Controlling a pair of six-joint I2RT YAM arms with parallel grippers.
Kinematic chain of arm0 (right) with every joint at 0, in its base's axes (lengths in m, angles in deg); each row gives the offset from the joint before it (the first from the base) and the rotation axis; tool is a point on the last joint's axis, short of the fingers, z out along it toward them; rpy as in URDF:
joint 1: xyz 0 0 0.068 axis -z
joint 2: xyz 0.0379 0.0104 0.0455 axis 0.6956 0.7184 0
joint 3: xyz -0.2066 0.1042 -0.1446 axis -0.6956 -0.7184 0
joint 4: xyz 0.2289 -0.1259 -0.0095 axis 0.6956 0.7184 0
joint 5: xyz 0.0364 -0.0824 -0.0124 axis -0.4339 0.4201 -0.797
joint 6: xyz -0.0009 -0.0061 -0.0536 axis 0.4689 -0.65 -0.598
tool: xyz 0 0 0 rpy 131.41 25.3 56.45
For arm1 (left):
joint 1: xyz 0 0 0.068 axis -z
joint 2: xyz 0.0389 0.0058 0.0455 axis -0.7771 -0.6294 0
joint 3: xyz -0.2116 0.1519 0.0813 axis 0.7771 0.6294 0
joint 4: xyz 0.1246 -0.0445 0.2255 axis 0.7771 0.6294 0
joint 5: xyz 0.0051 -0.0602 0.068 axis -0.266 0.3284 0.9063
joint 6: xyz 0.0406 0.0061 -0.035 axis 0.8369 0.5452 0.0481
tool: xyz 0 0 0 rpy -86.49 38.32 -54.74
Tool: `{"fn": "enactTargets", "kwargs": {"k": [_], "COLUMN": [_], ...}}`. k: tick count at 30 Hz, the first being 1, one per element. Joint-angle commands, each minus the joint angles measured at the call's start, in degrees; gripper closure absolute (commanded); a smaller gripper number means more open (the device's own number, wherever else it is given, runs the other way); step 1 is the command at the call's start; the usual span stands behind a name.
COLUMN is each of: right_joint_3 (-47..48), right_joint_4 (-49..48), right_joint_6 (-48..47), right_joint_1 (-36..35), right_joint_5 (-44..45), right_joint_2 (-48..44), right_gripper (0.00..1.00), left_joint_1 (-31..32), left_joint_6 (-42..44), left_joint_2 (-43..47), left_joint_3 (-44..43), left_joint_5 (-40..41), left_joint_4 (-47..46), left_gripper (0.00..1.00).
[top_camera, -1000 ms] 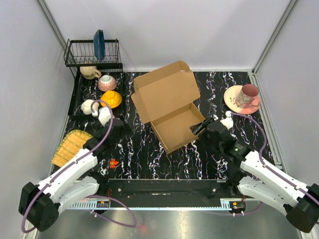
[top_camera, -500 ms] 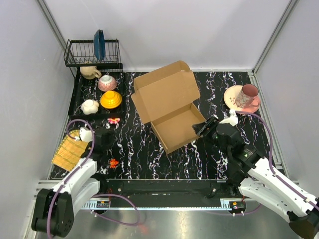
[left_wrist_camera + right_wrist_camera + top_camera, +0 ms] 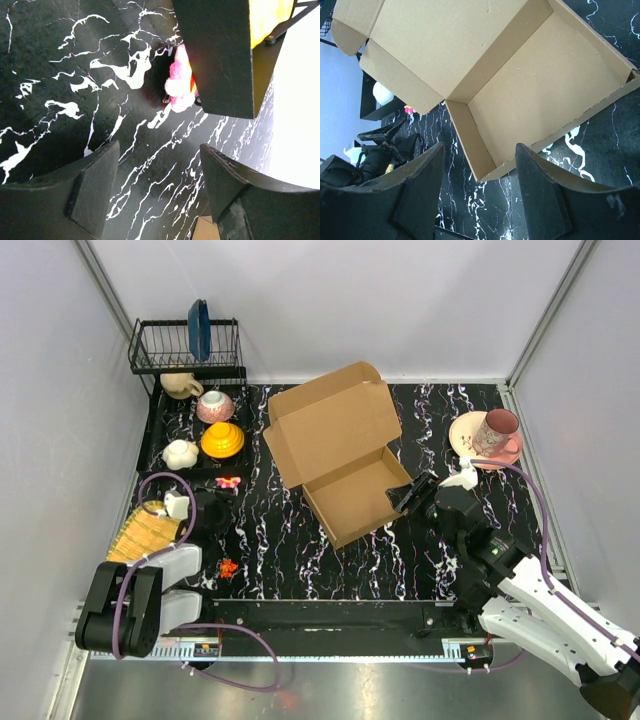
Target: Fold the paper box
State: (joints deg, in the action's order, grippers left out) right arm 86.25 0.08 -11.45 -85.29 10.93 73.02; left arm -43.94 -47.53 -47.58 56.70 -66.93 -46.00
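The paper box [image 3: 340, 455] is brown cardboard and stands open in the middle of the table, with its lid tilted up at the back and its tray walls raised. In the right wrist view the box [image 3: 520, 75] shows its empty tray and lid. My right gripper [image 3: 412, 497] is open and empty just off the tray's right front wall; its jaws [image 3: 480, 165] stand wide apart above the tray's near corner. My left gripper [image 3: 222, 508] is open and empty, well left of the box. In the left wrist view it [image 3: 160, 170] hovers over the tabletop near the pink toy.
A dish rack [image 3: 185, 345] with a blue plate [image 3: 199, 328] stands at the back left. A mug, a pink bowl [image 3: 214, 405], a yellow dish [image 3: 222, 439] and a white cup [image 3: 180, 454] sit on a black tray. A pink toy [image 3: 228, 482], an orange toy [image 3: 228, 567], a woven mat [image 3: 145, 535] and a saucer with a mug [image 3: 485, 435] are also there.
My left arm has moved down towards the tabletop. My right gripper has risen slightly beside the box's right wall.
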Motion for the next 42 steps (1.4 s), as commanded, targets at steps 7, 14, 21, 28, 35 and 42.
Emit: {"fn": "enactTargets", "kwargs": {"k": [7, 14, 21, 28, 35, 42], "right_joint_3": [1.9, 2.5, 2.4, 2.0, 1.2, 1.1], "right_joint_4": [-1.4, -1.4, -2.0, -2.2, -2.2, -3.5], "right_joint_6": [-2.5, -3.6, -4.4, -4.6, -4.3, -5.0], "right_joint_1": [-0.4, -0.4, -0.4, -0.4, -0.3, -0.4], "right_joint_5": [2.3, 2.7, 3.2, 2.9, 2.9, 2.3], "right_joint_2": [-1.0, -0.3, 0.4, 0.7, 0.3, 0.4], "right_gripper": [0.36, 0.35, 0.36, 0.36, 0.36, 0.37], "left_joint_1": [-3.0, -3.4, -3.4, -4.6, -4.5, -2.1], "left_joint_6": [-2.1, -2.2, -1.2, -0.5, 0.5, 2.1], "left_joint_2": [-11.4, -19.8, -21.8, -22.9, -18.8, 9.3], "left_joint_3": [-5.1, -9.0, -9.1, -9.8, -5.5, 0.2], "left_joint_5": [-0.5, -2.1, -1.8, -1.9, -4.0, -3.7], "left_joint_4": [-10.7, -14.6, -16.7, -17.7, -18.4, 1.2], "left_gripper": [0.35, 0.48, 0.66, 0.79, 1.00, 1.00]}}
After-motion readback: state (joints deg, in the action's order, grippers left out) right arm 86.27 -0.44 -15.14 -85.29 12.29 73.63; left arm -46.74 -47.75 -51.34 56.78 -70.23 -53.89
